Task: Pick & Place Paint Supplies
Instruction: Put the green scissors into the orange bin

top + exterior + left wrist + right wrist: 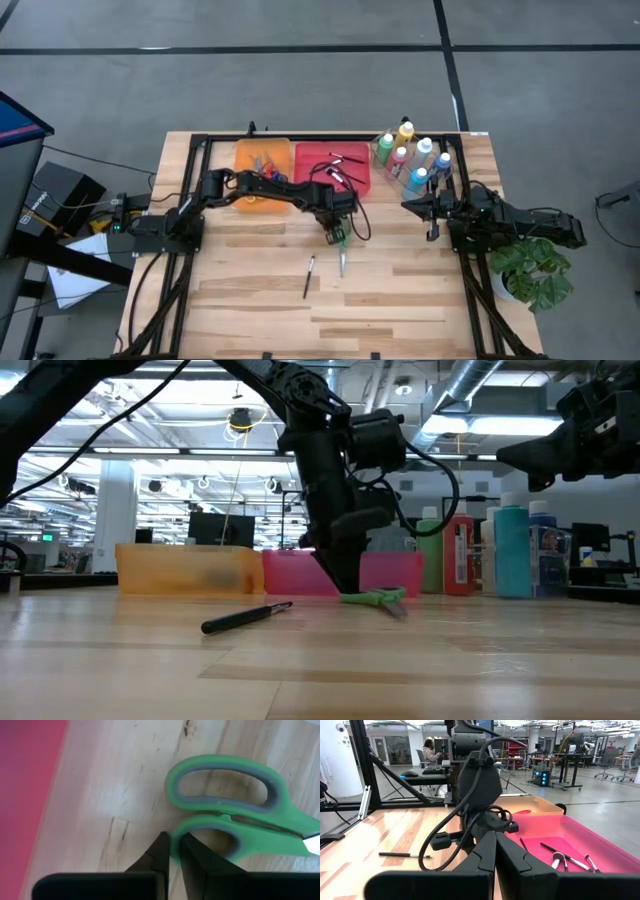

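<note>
- Our left gripper [171, 851] had its two dark fingers clenched on the lower handle loop of the green-and-grey plastic scissors [235, 815], near the high view's centre.
- The scissors [341, 250] lay on the pale wooden table [400, 300], just below the pink plastic tray [332, 165].
- A thin dark-handled brush [309, 276] lay loose to their lower left.
- Our right gripper [431, 218], fingers closed on nothing, hovered at centre right, below the cluster of small paint bottles [412, 155].

The green scissors' [235, 820] blades run off the left wrist view's edge.
</note>
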Robot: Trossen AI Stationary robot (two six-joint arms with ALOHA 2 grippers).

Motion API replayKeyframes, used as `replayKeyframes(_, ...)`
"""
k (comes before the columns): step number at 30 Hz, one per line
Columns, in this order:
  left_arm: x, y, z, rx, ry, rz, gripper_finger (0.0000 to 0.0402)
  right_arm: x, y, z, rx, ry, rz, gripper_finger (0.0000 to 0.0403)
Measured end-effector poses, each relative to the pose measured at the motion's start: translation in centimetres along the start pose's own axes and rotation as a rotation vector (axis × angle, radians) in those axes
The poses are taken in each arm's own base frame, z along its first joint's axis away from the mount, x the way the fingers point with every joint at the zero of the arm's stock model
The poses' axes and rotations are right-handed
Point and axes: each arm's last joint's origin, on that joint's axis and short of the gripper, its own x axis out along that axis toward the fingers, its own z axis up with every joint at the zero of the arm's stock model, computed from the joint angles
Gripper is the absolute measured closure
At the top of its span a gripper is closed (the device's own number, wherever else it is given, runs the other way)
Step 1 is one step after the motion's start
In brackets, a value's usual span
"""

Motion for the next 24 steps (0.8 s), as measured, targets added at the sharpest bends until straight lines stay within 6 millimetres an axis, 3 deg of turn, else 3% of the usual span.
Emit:
replayKeyframes(4, 0.0, -0.4, -0.1, 0.006, -0.007, 0.034, 0.0385, 0.0, 0.0, 0.0, 0.0, 0.0, 0.0, 0.0403)
replayKeyframes(12, -1.9, -1.0, -0.2, 0.02, -0.039, 0.036, 0.0386, 0.0, 0.0, 0.0, 0.0, 0.0, 0.0, 0.0403)
replayKeyframes(20, -6.5, -0.7, 0.2, 0.006, -0.139, 0.019, 0.0387, 0.0, 0.0, 0.0, 0.0, 0.0, 0.0, 0.0403)
replayKeyframes(24, -10.6, -0.2, 0.0, -0.003, -0.209, 0.053, 0.0389, 0.0, 0.0, 0.0, 0.0, 0.0, 0.0, 0.0403)
